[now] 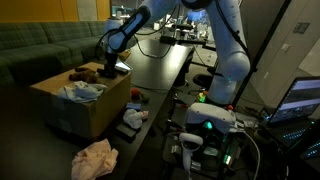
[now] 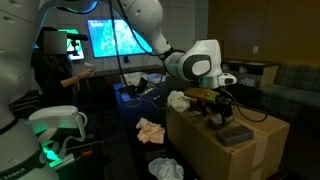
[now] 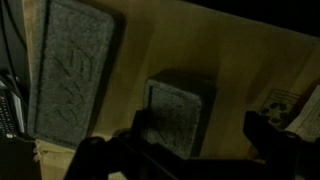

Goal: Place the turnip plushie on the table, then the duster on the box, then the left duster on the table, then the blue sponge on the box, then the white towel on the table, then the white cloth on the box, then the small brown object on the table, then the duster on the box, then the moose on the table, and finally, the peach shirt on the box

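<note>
My gripper point(image 1: 113, 64) hangs open just above the tan cardboard box point(image 1: 60, 110), at its far corner by the black table point(image 1: 160, 65). In the wrist view a small grey sponge-like block point(image 3: 180, 108) lies on the box between my spread fingers point(image 3: 142, 135), nearer the left one, and the gripper point(image 3: 200, 138) touches nothing. A larger grey pad point(image 3: 70, 70) lies beside it. The brown moose point(image 1: 85, 73) and the bluish-white towel point(image 1: 86, 92) rest on the box. The peach shirt point(image 1: 95, 158) lies on the table in front of the box.
A small white and red plush thing point(image 1: 135, 116) sits on the table beside the box. Cables and equipment point(image 1: 180, 38) crowd the table's far end. A green sofa point(image 1: 40, 45) stands behind the box. A flat grey pad point(image 2: 238, 136) shows on the box point(image 2: 230, 160).
</note>
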{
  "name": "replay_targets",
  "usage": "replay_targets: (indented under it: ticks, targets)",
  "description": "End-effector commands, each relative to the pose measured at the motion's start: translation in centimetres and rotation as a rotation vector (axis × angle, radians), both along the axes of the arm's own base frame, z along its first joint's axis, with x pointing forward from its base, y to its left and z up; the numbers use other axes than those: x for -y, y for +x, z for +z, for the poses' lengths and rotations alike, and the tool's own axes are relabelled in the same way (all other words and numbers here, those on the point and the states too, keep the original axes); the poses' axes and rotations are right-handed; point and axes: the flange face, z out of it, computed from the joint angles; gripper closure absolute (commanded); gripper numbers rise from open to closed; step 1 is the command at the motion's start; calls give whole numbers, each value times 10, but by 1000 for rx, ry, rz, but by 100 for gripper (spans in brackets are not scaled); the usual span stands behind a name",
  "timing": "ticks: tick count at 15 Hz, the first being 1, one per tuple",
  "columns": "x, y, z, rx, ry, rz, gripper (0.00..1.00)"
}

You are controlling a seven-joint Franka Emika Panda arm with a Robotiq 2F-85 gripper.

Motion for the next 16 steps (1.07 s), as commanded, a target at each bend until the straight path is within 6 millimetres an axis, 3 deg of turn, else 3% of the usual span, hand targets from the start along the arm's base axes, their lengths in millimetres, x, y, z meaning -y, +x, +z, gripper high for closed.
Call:
replay_targets:
  ticks: [1, 3, 4, 5, 8, 15, 16]
  targets:
    - [4, 7, -4, -13, 29, 20, 0]
    - [4, 7, -10, -20, 26, 26, 0]
    - [5, 7, -12, -23, 23, 30, 5]
    - [5, 7, -15, -26, 23, 29, 26]
    - [4, 7, -13, -25, 24, 35, 36]
    - [1, 6, 9, -3, 8, 37, 92]
    - [1, 5, 11, -2, 4, 36, 94]
